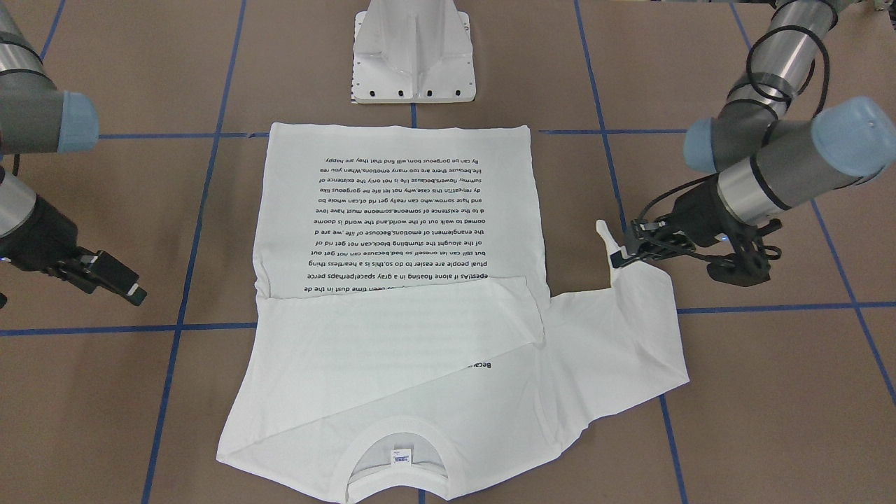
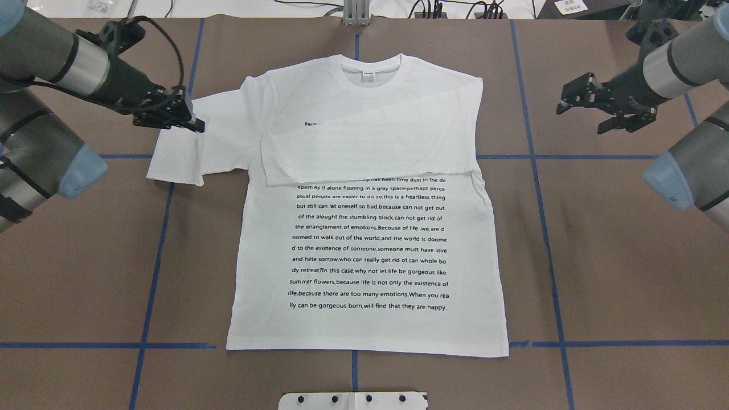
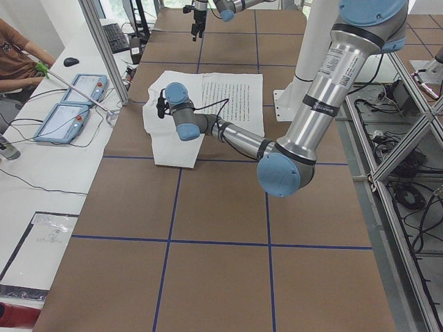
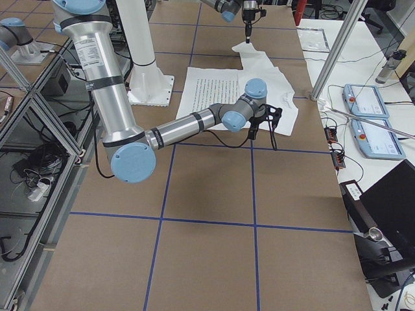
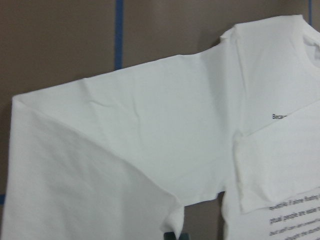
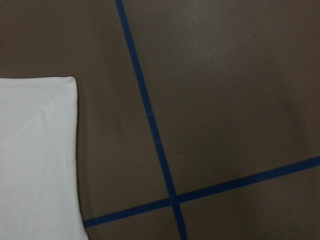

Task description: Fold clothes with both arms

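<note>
The white T-shirt [image 2: 364,250] lies flat on the brown counter [image 2: 626,256], print side up. Its collar [image 2: 373,67] is at the far edge from the robot and its hem is near the white pedestal base [image 1: 413,63]. One folded sleeve [image 2: 370,154] lies across the chest and covers the top lines of the printed text [image 2: 369,247]. The outstretched sleeve [image 2: 182,154] lies on the robot's left side.

The left gripper [image 2: 196,124] is at the upper edge of the outstretched sleeve, with its jaws clamped on the fabric. In the front-facing view a small tip of cloth stands up at the jaws.

The right gripper [image 2: 575,105] hangs over bare counter, well apart from the shirt's shoulder edge. Its jaws are apart and hold nothing. The right wrist view shows only a corner of white fabric and the blue tape lines [image 6: 150,130].
</note>
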### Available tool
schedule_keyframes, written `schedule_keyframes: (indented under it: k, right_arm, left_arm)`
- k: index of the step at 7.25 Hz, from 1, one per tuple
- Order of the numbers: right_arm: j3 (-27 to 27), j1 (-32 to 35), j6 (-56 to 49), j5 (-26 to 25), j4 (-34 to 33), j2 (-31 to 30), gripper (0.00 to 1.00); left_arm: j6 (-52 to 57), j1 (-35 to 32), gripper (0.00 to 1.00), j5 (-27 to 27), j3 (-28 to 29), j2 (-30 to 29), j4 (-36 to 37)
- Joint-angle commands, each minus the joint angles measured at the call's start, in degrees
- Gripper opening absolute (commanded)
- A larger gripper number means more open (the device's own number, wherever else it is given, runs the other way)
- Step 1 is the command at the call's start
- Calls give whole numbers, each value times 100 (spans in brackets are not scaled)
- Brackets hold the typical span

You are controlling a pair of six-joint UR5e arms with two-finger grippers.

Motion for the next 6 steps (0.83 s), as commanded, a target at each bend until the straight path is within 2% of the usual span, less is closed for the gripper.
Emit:
schedule_keyframes:
  k: [1, 2, 3, 5, 6]
  right_arm:
    - [-42, 271, -771, 39, 1, -431, 100]
    - [-60, 272, -782, 22, -8, -450, 100]
    - [-51, 272, -782, 22, 0, -467, 100]
    - [-60, 272, -790, 39, -8, -511, 100]
    - [-60, 272, -808, 31, -8, -529, 100]
  left_arm:
    - [-1155, 981, 0, 1199, -98, -862, 27]
    - [-1456, 1255, 0, 1596, -63, -1205, 45]
    - [-1624, 1727, 0, 2392, 59, -1583, 89]
    - [-1914, 2213, 0, 3126, 1065, -2733, 387]
    - [-1924, 2537, 0, 3634, 1471, -3016, 371]
